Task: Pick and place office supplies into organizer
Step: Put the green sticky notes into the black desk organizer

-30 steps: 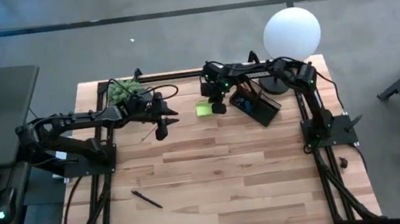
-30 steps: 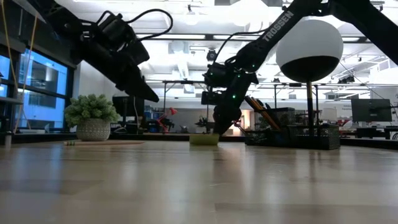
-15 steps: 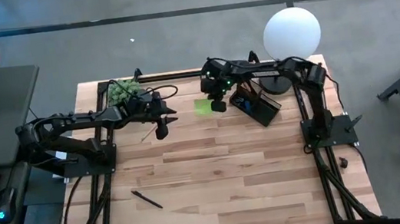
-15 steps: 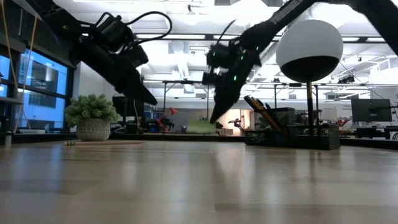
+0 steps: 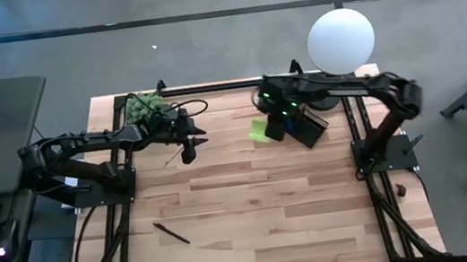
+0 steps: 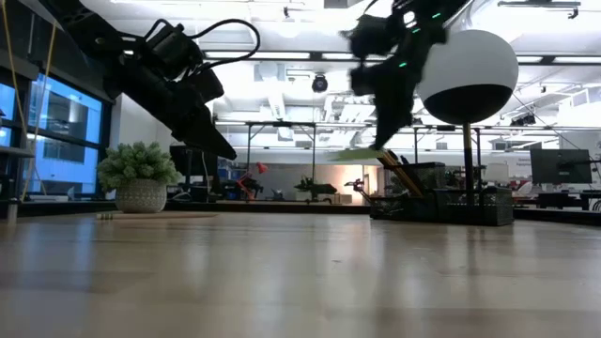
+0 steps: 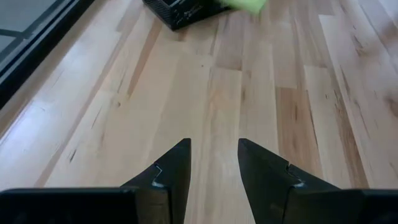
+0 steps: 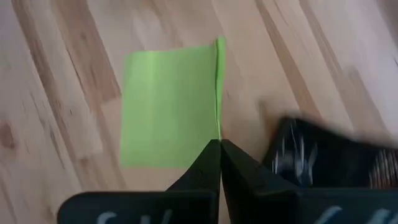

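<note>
One item is travelling: the right gripper (image 5: 275, 131), jaws pinching the green sticky-note pad (image 8: 168, 102) by its edge, is carrying it above the desk (image 5: 252, 201) beside the organizer (image 5: 303, 124). Next move calls for centring over a compartment. The left gripper (image 5: 187, 151) is waiting, jaws narrowly parted.

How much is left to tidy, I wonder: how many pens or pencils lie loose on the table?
2. A black pen lies on the table's left half, far from the organizer; a pencil lies beside the left gripper, near the plant. Others may be hidden.
</note>
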